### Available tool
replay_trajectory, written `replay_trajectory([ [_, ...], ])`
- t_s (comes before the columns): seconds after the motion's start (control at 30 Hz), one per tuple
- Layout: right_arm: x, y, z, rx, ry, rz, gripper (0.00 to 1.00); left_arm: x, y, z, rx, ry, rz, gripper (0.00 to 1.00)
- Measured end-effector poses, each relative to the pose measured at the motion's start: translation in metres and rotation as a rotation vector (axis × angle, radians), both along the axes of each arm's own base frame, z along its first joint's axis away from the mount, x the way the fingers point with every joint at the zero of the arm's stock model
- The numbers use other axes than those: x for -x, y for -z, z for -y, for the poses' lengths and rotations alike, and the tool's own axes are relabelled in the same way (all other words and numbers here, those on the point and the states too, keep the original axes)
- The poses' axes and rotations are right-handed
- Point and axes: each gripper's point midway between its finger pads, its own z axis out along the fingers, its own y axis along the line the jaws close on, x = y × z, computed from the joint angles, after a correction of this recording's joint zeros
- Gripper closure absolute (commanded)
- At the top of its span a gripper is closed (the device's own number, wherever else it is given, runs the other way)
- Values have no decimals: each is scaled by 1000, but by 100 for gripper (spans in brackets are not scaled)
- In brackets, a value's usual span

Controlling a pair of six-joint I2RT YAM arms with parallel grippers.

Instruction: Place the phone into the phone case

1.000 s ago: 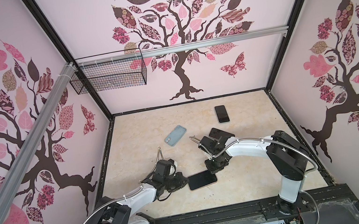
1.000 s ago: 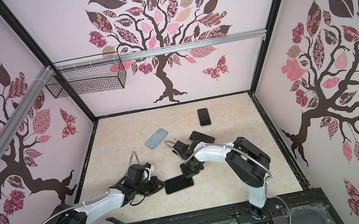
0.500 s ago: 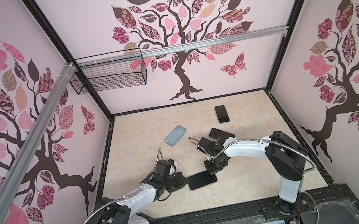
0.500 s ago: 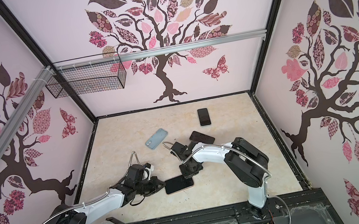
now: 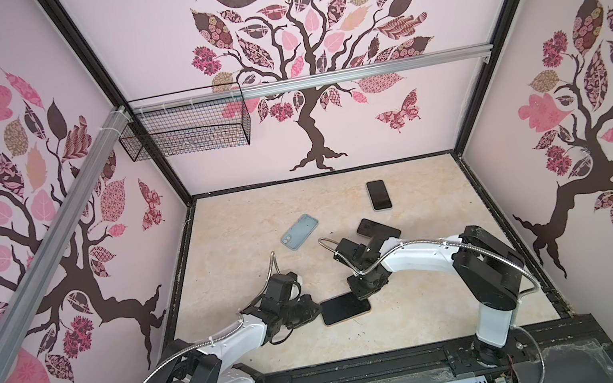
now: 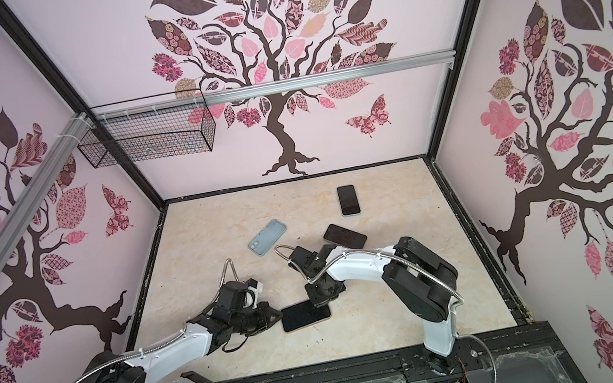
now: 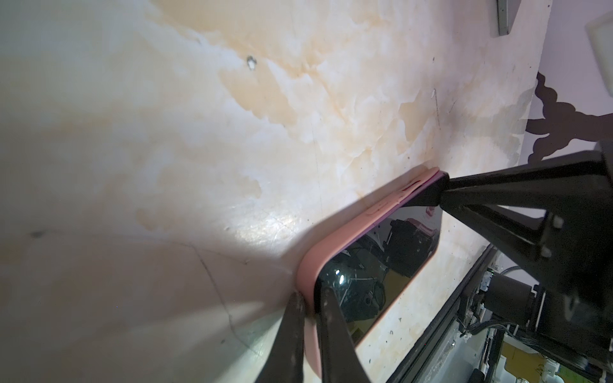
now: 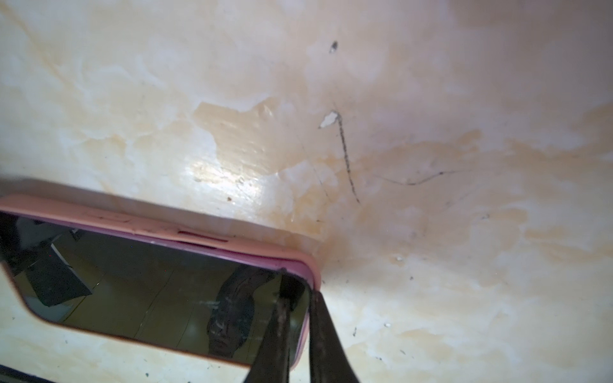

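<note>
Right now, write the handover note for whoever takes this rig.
Left gripper: shut, pinching the pink case rim at one short end.
Right gripper: shut on the rim at the opposite end's corner.
Phone: face up inside the case, lying between both grippers.
Done: phone laid in.
To do: its purple edge seems proud along one long side; press it home, then release.

The phone (image 5: 343, 307) is glossy black; its phone case (image 7: 311, 265) salmon pink; at eleven o'clock from it, a spare case (image 5: 299, 231) pale blue; at one o'clock, a second phone (image 5: 376, 228) and a third phone (image 5: 378, 195), both black; the table (image 5: 238, 221) marbled cream and tan; the walls (image 5: 394, 144) pale pink with brown trees.
</note>
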Motion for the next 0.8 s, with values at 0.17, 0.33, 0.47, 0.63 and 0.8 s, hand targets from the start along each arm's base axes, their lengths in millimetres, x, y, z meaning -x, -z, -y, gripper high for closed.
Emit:
replay_trajectory([
  [0.17,0,0,0,2,-1,4,92,0,-1,-1,-12,0,12,89],
  [0.33,0,0,-1,9,-5,12,92,0,-1,-1,-17,-1,18,89],
  [0.47,0,0,-1,11,-5,15,92,0,-1,-1,-19,-2,19,89],
  [0.63,0,0,-1,26,-7,9,91,0,-1,-1,-20,-2,21,89],
  [0.8,0,0,-1,32,-9,12,90,0,-1,-2,-22,-3,24,89],
])
